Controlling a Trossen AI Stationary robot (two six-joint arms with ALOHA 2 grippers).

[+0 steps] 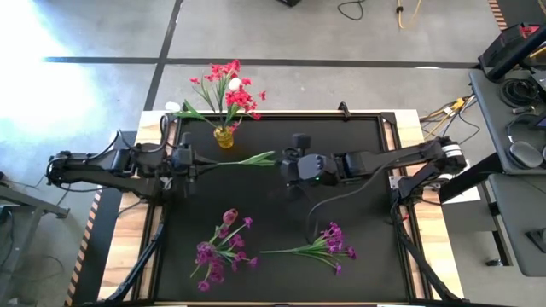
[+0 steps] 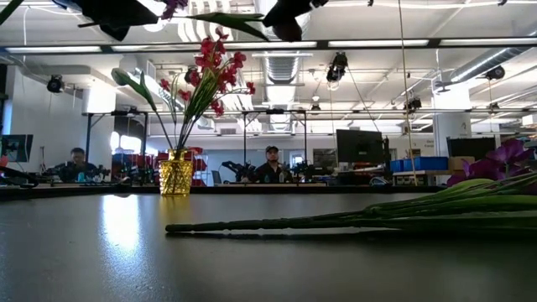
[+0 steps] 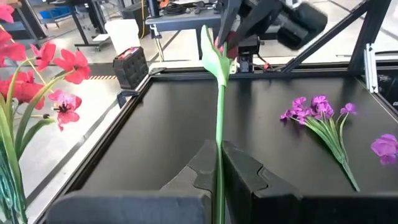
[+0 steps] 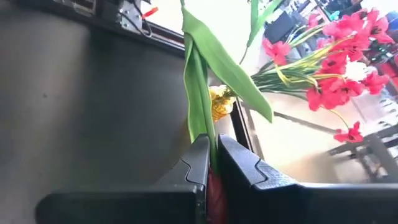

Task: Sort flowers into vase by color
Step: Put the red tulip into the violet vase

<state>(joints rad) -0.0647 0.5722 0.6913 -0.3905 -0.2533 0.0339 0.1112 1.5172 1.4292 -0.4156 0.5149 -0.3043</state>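
Both grippers are clamped on one sprig (image 1: 247,159) held level in the air over the worktop (image 1: 281,222), just right of the yellow vase (image 1: 224,136). The left gripper (image 1: 194,165) has its fingers (image 3: 249,171) pressed together on the thin green stem, its arm stretched flat from the worktop's left edge toward the vase. The right gripper (image 1: 286,164) has its fingers (image 4: 242,165) closed on the sprig's other end, where a red bit shows between them and long green leaves (image 4: 205,68) stick out; its arm reaches in level from the right edge. The vase, at the worktop's back edge, holds red blooms (image 1: 235,89) and two white buds (image 1: 234,84). Two purple bunches lie on the worktop well in front of the vase, one nearly straight ahead (image 1: 220,251) and one farther right (image 1: 328,245).
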